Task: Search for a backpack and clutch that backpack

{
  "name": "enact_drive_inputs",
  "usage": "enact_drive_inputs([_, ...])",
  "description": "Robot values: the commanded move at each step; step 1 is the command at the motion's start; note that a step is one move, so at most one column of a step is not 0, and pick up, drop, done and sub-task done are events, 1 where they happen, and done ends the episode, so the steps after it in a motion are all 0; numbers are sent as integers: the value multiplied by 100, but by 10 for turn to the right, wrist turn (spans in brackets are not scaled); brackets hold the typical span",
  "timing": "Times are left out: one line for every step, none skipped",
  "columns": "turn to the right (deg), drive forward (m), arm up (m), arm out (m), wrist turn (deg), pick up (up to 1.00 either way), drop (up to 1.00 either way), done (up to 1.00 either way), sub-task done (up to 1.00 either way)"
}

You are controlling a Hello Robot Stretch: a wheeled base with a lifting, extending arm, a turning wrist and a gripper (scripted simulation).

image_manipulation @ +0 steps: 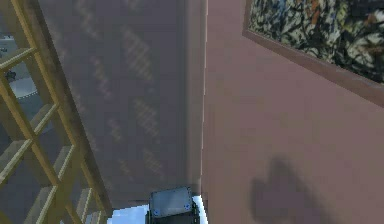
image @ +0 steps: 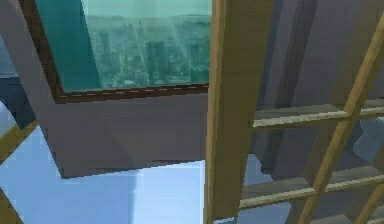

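Backpack whereabouts relative to tool [image_manipulation: 172, 203] unclear

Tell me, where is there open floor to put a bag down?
Bare pale floor lies under the window, bordered by the wall below it and the wooden lattice. The forward view's right is crowded with lattice bars.

From where I stand, the search faces a tall wooden lattice frame [image: 240, 100] beside a dark-framed window [image: 140, 45] over pale blue floor [image: 120, 195]. To the side, a mauve wall [image_manipulation: 280, 130] carries a dark speckled painting [image_manipulation: 320, 35]. The gripper [image_manipulation: 172, 203] sits low at the arm side view's bottom edge; I cannot tell whether it holds anything.
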Motion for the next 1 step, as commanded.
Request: enact_drive_inputs([0, 0, 20, 0, 0, 0, 0, 0, 0])
